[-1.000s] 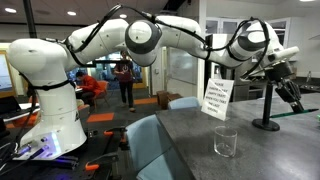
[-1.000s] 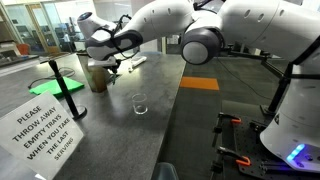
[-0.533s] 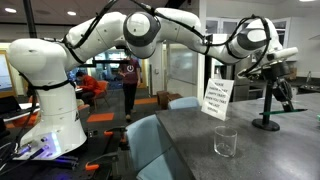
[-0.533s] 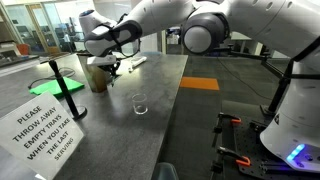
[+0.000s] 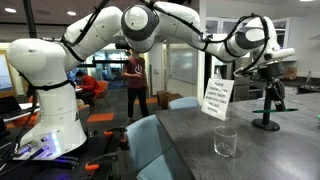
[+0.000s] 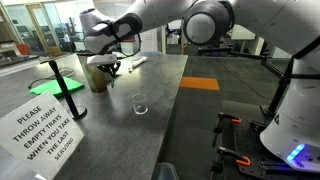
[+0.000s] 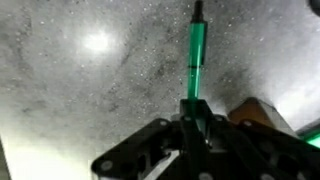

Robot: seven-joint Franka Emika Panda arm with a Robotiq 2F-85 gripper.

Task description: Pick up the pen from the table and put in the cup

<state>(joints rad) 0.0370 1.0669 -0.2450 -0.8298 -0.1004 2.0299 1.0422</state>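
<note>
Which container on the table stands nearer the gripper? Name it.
The brown opaque container, beside the gripper holding the pen; the clear cup stands well apart.

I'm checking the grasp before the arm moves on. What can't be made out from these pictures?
- Pen: too small for fine detail in both exterior views; only the wrist view shows it close up.
- Its near end: wrist view, hidden inside the gripper.
- Whether it clears the table: the wrist view gives no side angle.
- Cup: outside the wrist view.
- Brown object: wrist view, blurred, partly behind the gripper.
</note>
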